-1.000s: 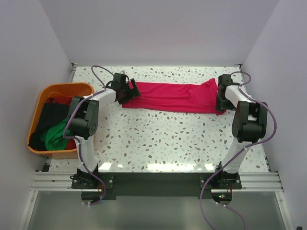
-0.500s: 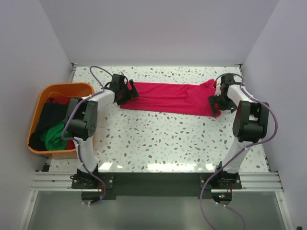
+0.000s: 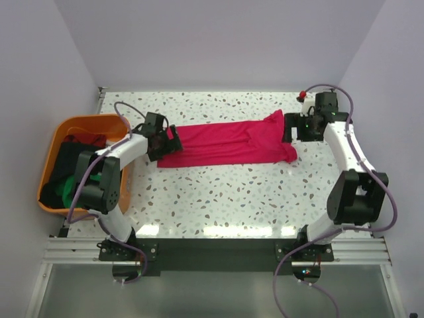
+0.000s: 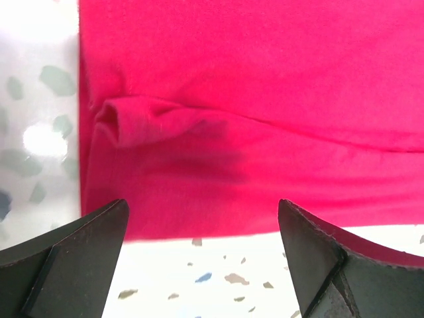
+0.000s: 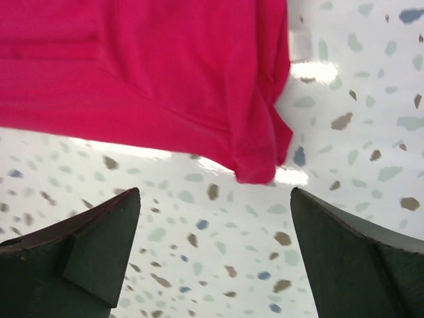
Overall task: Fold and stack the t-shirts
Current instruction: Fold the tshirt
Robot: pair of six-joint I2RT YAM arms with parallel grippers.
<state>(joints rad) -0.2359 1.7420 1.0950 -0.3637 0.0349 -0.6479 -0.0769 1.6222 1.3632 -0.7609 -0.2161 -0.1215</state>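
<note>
Top external: right claw (image 3: 289,128) farther back

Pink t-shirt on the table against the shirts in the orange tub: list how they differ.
The pink t-shirt lies flattened as a long band on the table; the tub shirts are bunched in a heap inside the orange tub. The pink t-shirt is one bright crimson-pink; the tub shirts are green, black and dark red. Both are soft cloth.

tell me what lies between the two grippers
The crimson-pink t-shirt, folded into a long band, lies between the left gripper and right gripper, shown in the top view.
</note>
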